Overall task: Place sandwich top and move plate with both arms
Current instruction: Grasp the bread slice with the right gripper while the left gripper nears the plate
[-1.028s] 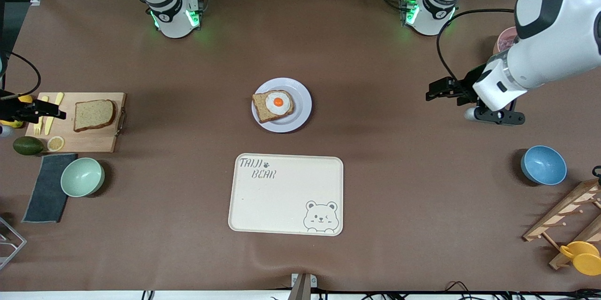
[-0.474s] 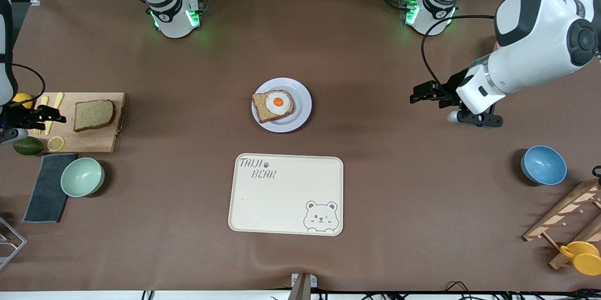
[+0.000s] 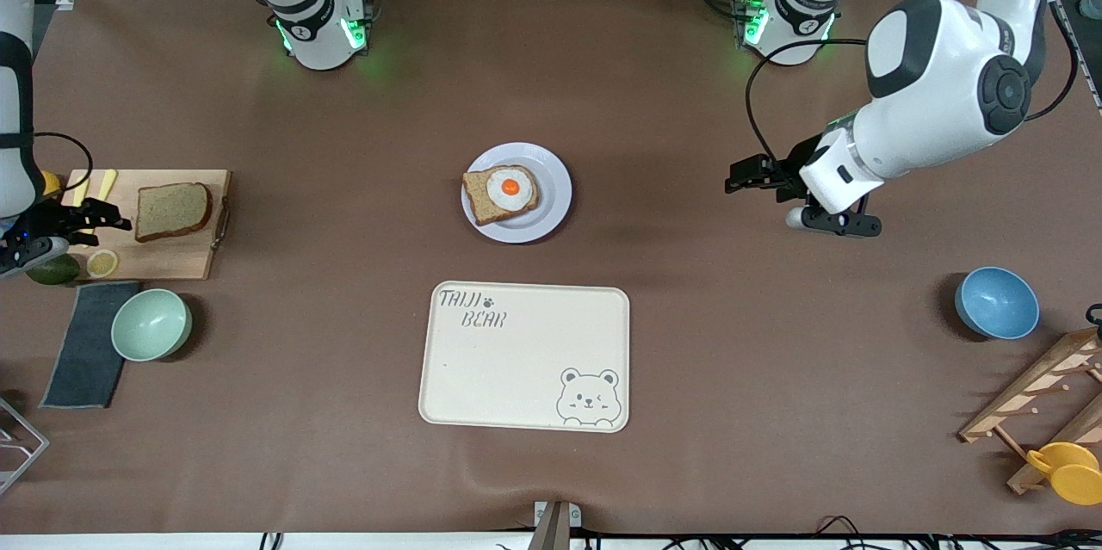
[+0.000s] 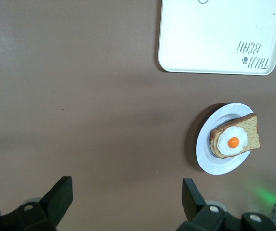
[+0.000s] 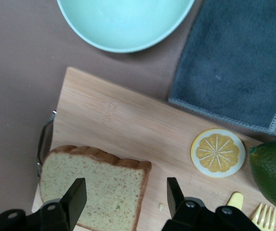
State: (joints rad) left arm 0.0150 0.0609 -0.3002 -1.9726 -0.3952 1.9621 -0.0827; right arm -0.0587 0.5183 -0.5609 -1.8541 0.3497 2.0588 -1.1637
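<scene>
The avocado [image 5: 274,174] and fork [image 5: 265,217] are cut off by the edge.

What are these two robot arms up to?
They are making an egg sandwich. The right gripper hangs open over the cutting board, beside the plain bread slice, which it has not gripped. The other slice, with a fried egg on it, sits on the plate mid-table, untouched. The left gripper is open over bare table toward its own end. The bear tray lies nearer the camera than the plate.
</scene>
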